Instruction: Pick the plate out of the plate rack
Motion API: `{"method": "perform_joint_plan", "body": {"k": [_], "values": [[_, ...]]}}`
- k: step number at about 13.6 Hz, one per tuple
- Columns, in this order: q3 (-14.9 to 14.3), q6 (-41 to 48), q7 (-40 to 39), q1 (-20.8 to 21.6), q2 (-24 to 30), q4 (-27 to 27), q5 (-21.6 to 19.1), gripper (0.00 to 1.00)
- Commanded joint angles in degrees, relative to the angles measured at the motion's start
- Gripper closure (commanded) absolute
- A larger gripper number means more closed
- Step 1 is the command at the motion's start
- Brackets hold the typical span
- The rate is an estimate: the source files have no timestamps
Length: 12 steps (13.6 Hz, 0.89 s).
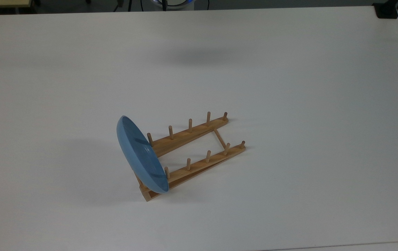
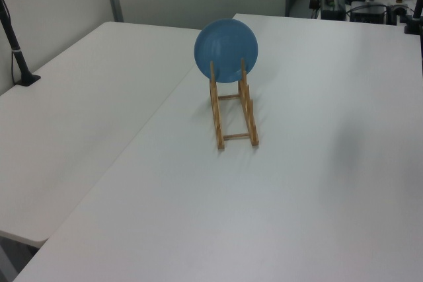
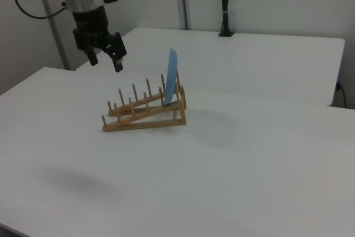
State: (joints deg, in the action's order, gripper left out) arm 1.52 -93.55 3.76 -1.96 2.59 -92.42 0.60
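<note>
Two white tables (image 2: pixel 99 137) abut, plate (image 1: pixel 139 153) in its rack (image 1: pixel 199 146), claw (image 3: pixel 105 62) spread apart above.

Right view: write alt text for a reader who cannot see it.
A light-blue plate stands on edge in the raised end slot of a wooden plate rack on a white table. The robot's gripper hangs open in the air toward the right view's left, touching nothing.
</note>
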Motion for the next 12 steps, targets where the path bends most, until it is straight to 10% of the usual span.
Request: {"method": "perform_joint_plan", "body": {"k": [1,12], "values": [[-0.47,-1.11,0.99,0.64,2.24,-2.68,-0.33,0.00],[-0.47,-1.20,0.38,0.55,2.16,-2.68,-0.77,0.00]]}}
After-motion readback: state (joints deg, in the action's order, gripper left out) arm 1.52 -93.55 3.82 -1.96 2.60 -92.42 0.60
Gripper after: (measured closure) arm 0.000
